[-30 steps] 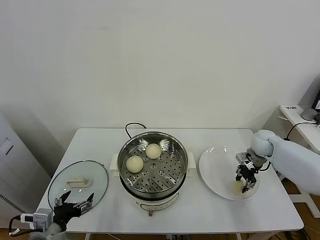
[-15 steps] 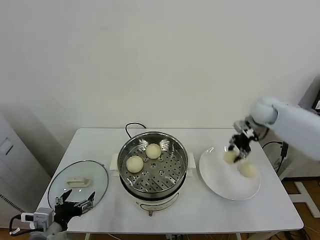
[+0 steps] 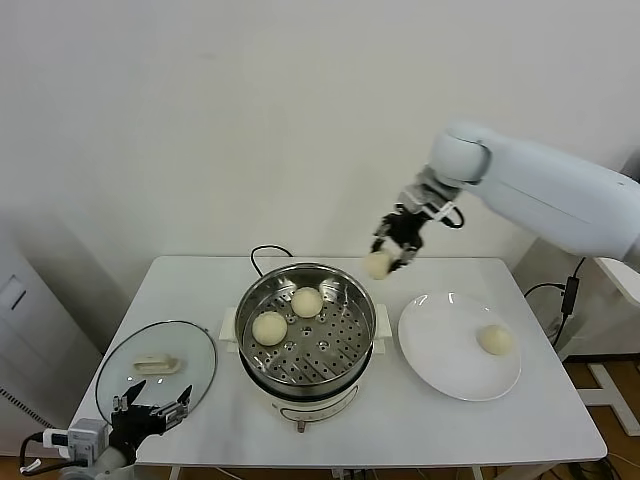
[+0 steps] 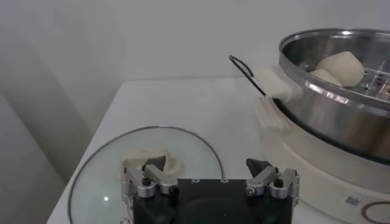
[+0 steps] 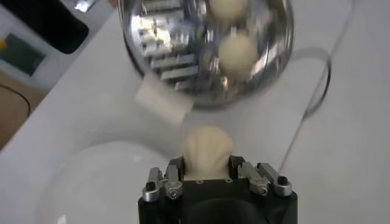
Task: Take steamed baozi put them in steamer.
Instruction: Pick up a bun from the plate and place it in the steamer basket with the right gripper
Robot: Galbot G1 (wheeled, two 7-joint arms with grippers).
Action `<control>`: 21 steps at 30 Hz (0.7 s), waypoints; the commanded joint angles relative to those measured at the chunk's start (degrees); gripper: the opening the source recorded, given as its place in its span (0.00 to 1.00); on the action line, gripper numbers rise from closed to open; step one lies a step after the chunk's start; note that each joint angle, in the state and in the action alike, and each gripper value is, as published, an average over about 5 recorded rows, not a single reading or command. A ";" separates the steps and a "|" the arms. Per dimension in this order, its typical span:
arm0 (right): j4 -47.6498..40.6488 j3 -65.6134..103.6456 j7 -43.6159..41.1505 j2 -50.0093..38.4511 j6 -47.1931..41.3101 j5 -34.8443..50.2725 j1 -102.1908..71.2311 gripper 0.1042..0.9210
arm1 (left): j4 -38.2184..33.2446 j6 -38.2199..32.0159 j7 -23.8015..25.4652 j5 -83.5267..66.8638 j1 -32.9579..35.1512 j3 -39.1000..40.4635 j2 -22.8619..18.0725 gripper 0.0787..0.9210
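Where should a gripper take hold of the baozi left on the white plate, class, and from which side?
Probably from straight above, fingers closing across its widest middle. The baozi on the plate is a smooth round bun lying alone on the flat white plate, so nothing blocks its sides, and the plate bars any approach from below.

One pale, smooth baozi [image 3: 378,265] is pinched between the right gripper's [image 3: 390,252] fingers, aloft beside the steamer's [image 3: 305,325] far rim. Two buns [image 3: 288,314] sit on its perforated tray, below the fingers. A fourth [image 3: 495,340] lies well apart.

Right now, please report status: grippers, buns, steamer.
Right gripper shut on bun, high beside steamer. Left gripper open, parked near lid. Path clear.
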 commanded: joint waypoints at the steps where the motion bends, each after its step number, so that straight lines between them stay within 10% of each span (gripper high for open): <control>1: 4.20 -0.98 0.47 10.41 10.59 -1.77 0.55 0.43 | 0.17 -0.14 -0.01 0.00 0.10 -0.07 0.13 0.88; 21: 9.84 1.32 -1.60 14.11 22.92 -19.85 -11.93 0.43 | 0.88 -0.47 -0.25 -0.13 0.42 -0.79 0.16 0.88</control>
